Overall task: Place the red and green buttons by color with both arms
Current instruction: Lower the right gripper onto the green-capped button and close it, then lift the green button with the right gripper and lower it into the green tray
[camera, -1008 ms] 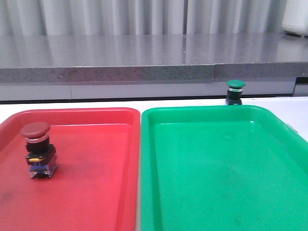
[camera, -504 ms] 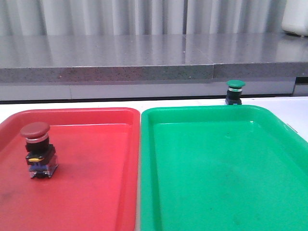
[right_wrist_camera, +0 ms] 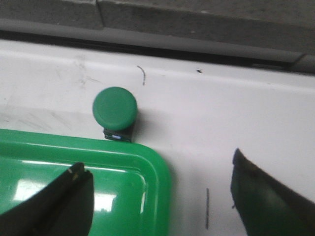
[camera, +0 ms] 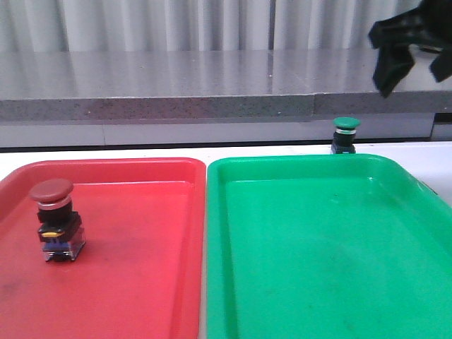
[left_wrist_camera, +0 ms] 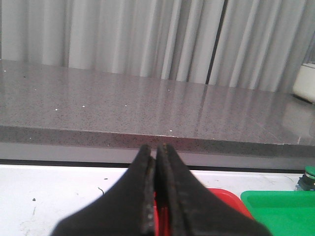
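The red button [camera: 53, 217] stands upright in the red tray [camera: 141, 282], at its left side. The green button [camera: 345, 134] stands on the white table just behind the green tray [camera: 325, 254]. My right gripper [camera: 413, 70] hangs open and empty at the upper right, above and to the right of the green button. In the right wrist view the green button [right_wrist_camera: 114, 109] sits beyond the tray's corner [right_wrist_camera: 147, 172], ahead of the open gripper [right_wrist_camera: 157, 162]. My left gripper [left_wrist_camera: 157, 147] is shut and empty; it does not show in the front view.
A grey stone ledge [camera: 176, 85] runs along the back of the white table [camera: 106, 152], with curtains behind it. A white container [left_wrist_camera: 305, 83] stands on the ledge at the right. The two trays lie side by side and touch.
My right gripper has come into the front view at the upper right, open. Both buttons and both trays stand where they were.
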